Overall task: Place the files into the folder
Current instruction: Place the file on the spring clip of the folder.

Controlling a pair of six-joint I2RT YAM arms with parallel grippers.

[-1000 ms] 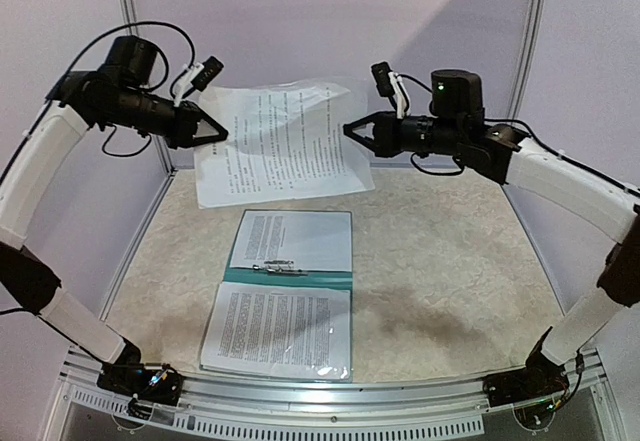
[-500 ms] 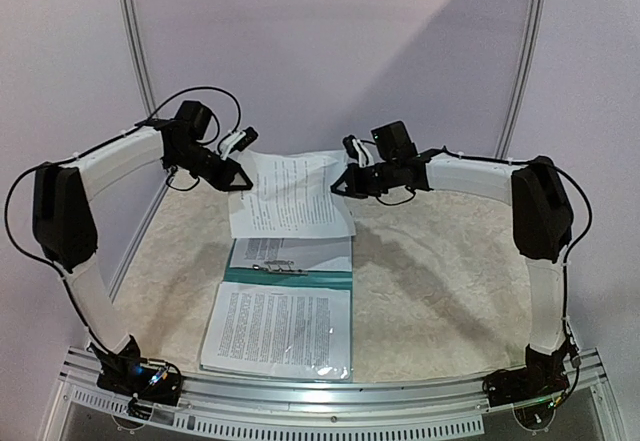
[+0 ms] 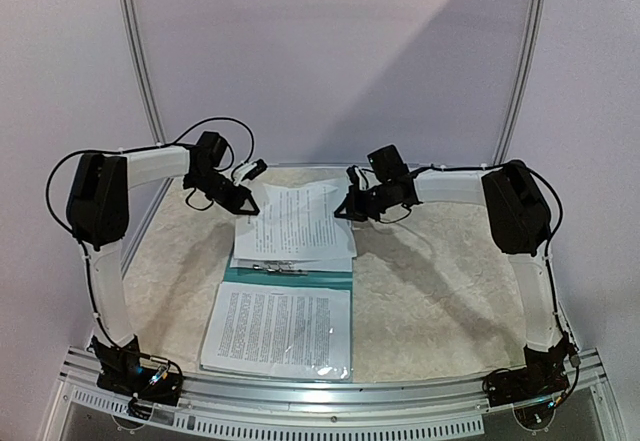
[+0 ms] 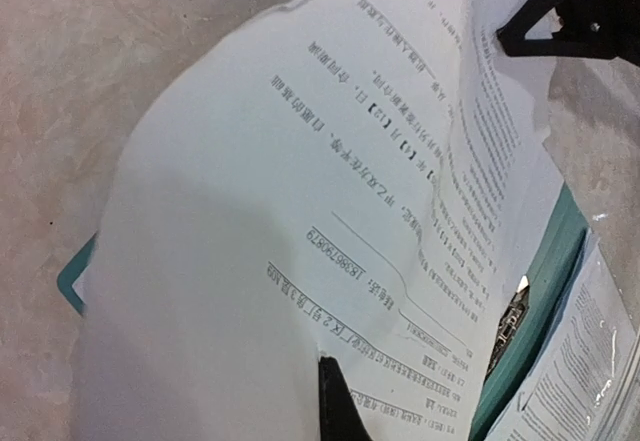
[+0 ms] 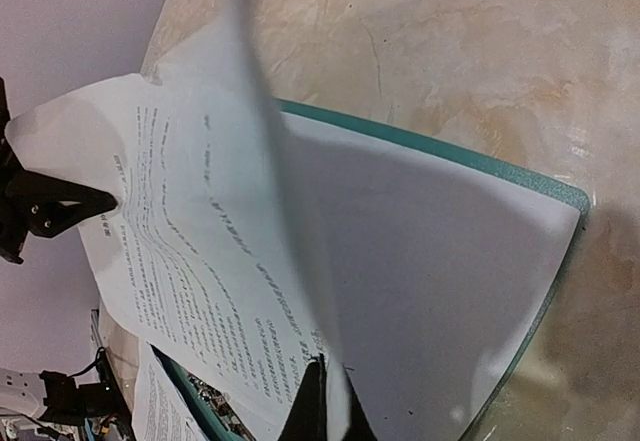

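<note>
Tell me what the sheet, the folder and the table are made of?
The sheet is thin matte paper: it curls and sags. The folder is smooth teal card or plastic, hard to tell which. The table looks like pale veined stone, maybe only a printed pattern.

The held sheet hides most of the far half of the folder. In the left wrist view the clip is a mere sliver beside the folder's spine. From above, print on the near page of the folder is too small to read.
</note>
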